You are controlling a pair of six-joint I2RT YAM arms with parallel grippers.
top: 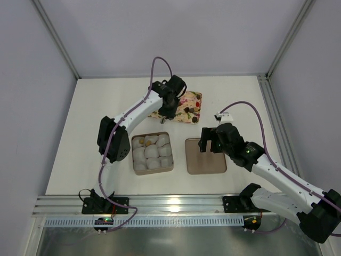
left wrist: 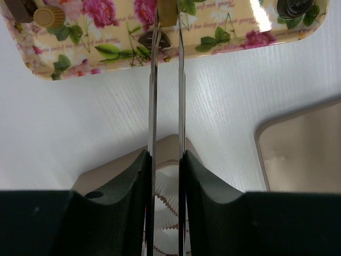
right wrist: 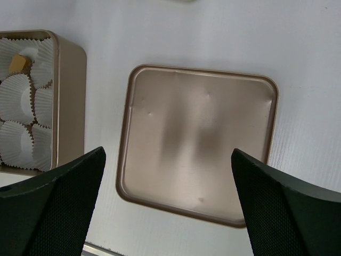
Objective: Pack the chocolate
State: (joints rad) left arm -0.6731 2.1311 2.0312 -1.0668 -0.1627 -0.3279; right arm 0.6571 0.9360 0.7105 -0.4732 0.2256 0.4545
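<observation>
The chocolate lies on a floral tray [left wrist: 224, 37]: a tan-gold piece [left wrist: 49, 16], a dark piece [left wrist: 154, 40] and another dark one [left wrist: 293, 8]. My left gripper [left wrist: 168, 24] is over the tray's left part [top: 169, 111]. Its thin fingers are closed on a tan-gold chocolate [left wrist: 167, 10] at their tips. The square brown box [top: 152, 153] holds white paper cups, and two cups hold a tan-gold piece [right wrist: 17, 63] each. My right gripper [right wrist: 168, 152] is wide open and empty above the box lid [right wrist: 197, 154].
The lid [top: 205, 156] lies right of the box. The floral tray [top: 184, 106] sits behind both. A corner of the box [left wrist: 106, 176] shows under the left wrist. A small white part [top: 224, 114] is fixed to the right arm at its gripper.
</observation>
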